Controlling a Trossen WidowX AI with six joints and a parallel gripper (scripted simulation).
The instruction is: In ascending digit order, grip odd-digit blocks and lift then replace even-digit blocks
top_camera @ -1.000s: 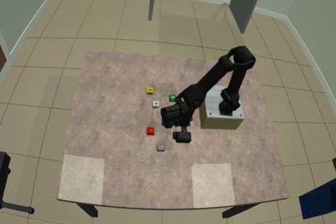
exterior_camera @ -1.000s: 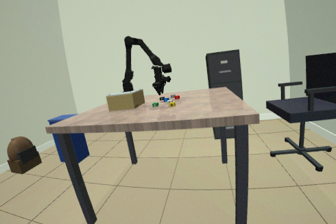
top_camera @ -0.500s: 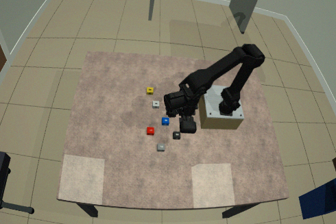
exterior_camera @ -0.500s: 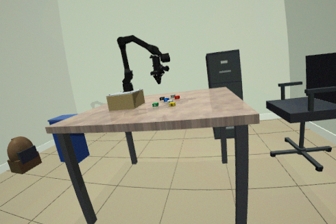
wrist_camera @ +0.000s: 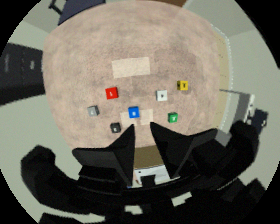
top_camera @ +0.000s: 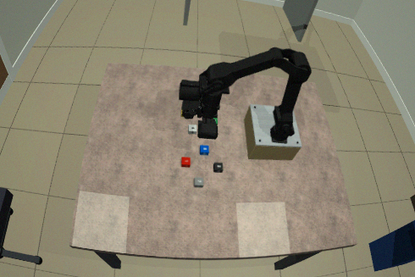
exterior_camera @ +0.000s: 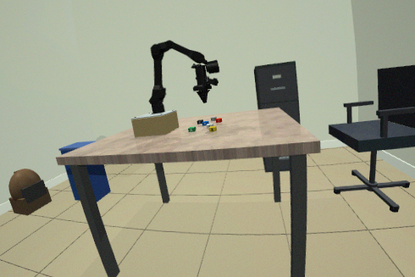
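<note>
Several small blocks lie in the middle of the table [top_camera: 127,135]: white [top_camera: 192,129] [wrist_camera: 161,95], blue [top_camera: 204,149] [wrist_camera: 132,112], red [top_camera: 185,161] [wrist_camera: 111,92], black [top_camera: 218,167] [wrist_camera: 115,127] and grey [top_camera: 199,182] [wrist_camera: 92,111]. A green block [wrist_camera: 172,117] [exterior_camera: 191,129] and a yellow block [wrist_camera: 183,86] [exterior_camera: 213,128] are mostly hidden under the arm in the top view. My gripper [top_camera: 207,130] [exterior_camera: 203,100] [wrist_camera: 141,125] hangs high above the blocks, pointing down, near the white and green ones. Its fingers stand close together with nothing between them.
The arm's base stands on a tan box [top_camera: 254,152] [exterior_camera: 154,124] at the table's right side. Two pale patches [top_camera: 102,219] [top_camera: 262,228] mark the table's near edge. A filing cabinet [exterior_camera: 277,85] and an office chair [exterior_camera: 373,130] stand beyond the table.
</note>
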